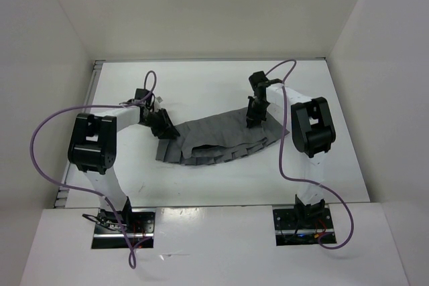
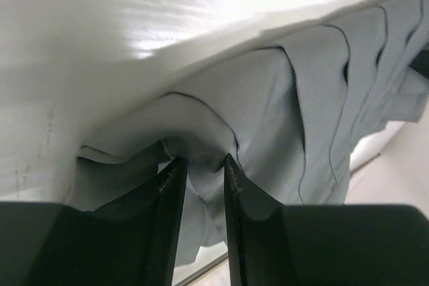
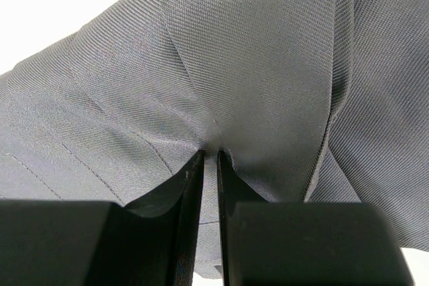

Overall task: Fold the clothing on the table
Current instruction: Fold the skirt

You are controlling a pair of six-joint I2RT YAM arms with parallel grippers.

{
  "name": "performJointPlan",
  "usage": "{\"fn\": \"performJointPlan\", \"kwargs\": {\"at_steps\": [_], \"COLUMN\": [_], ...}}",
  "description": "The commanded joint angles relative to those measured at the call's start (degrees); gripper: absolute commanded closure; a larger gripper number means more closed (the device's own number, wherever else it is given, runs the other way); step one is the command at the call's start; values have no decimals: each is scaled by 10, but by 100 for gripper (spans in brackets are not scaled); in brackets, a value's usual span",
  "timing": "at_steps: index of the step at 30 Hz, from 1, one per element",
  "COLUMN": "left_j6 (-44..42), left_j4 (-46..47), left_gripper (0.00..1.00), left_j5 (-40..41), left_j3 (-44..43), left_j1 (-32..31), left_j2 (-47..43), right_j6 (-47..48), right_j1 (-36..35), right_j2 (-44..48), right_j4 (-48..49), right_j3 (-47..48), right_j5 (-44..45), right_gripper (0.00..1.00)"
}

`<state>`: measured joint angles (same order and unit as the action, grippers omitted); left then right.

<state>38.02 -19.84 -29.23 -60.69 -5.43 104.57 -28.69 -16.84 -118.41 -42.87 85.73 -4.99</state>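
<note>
The grey pleated skirt (image 1: 214,140) lies across the middle of the white table (image 1: 201,85), spread sideways in a shallow arc. Its pleated hem faces the arm bases and a layer is doubled over along the near side, so the fold looks partly made.

The right gripper (image 3: 209,153) is at the skirt's right end. Its fingers are closed almost together on a pinch of cloth, and creases fan out from the tips, which suggests a firm hold meant to carry that end.

The left gripper (image 2: 201,162) is at the opposite end. Its fingers stand a narrow gap apart with a bunch of fabric gathered between them. I cannot tell whether they are clamping it or only straddling it.

Holding both ends would probably keep the soft fabric taut, so the pleats stay in line as an edge is brought over.
</note>
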Motion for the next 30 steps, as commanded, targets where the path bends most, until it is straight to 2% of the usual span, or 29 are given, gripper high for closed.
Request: {"fn": "performJointPlan", "kwargs": {"at_steps": [1, 3, 7, 11, 13, 16, 17, 19, 21, 26, 30], "left_j6": [5, -1, -1, -1, -7, -7, -7, -7, -7, 15, 33], "left_j4": [-1, -16, -34, -35, -35, -23, -23, -17, -5, 22, 22], "left_gripper": [64, 60, 43, 43, 46, 56, 64, 74, 98, 100, 100], "left_j5": [30, 37, 49, 66, 61, 61, 61, 61, 55, -27, -69], "left_j3": [-28, -28, -28, -28, -28, -28, -28, -28, -33, -59, -84], "left_j1": [-8, -8, -8, -13, -13, -20, -20, -25, -25, -25, 12], "left_j2": [13, 19, -25, -31, -12, -5, 1, 6, 19, -14, -51], "right_j6": [6, 6, 11, 11, 11, 16, 16, 16, 16, 16, 16], "right_j1": [-5, -5, -5, -5, -5, -5, -5, -5, -5, -5, -5], "right_j2": [3, 3, 9, 9, 4, 4, 4, 4, 4, 4, 4], "right_j4": [-9, -9, -14, -14, -14, -14, -14, -14, -14, -14, -14], "right_j3": [-22, -22, -17, -17, -17, -17, -17, -17, -17, -30, -42], "right_j5": [5, 5, 10, 10, 10, 10, 10, 10, 10, 17, 23], "right_gripper": [82, 82, 82, 82, 82, 82, 82, 82, 82, 82, 82]}}
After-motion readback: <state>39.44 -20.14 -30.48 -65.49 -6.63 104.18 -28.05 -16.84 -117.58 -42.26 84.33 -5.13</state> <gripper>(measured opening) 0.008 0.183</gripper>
